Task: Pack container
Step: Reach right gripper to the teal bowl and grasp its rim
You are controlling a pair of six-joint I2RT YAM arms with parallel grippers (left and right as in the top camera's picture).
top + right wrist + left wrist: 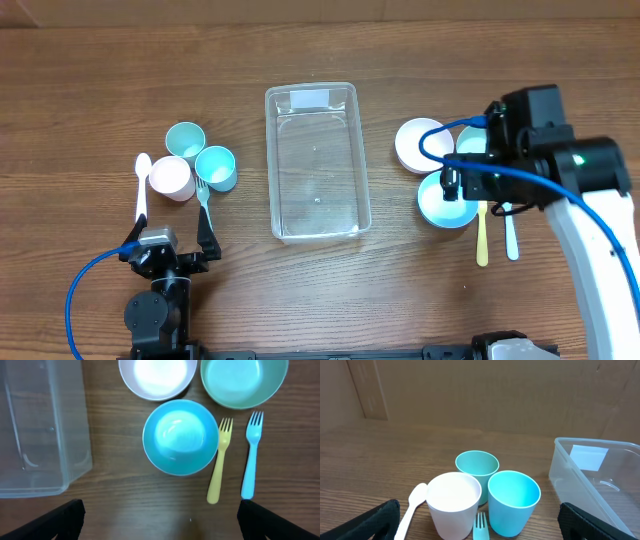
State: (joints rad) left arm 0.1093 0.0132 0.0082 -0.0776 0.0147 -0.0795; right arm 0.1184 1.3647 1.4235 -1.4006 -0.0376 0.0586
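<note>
The clear plastic container stands empty in the middle of the table; it also shows in the left wrist view and the right wrist view. My left gripper is open and empty, raised near the front edge, facing three cups. My right gripper is open and empty, hovering over a blue bowl. In the right wrist view the fingers are spread wide, with the blue bowl just beyond them.
Left of the container: green cup, white cup, blue cup, white spoon, teal fork. Right of it: white bowl, green bowl, yellow fork, blue fork.
</note>
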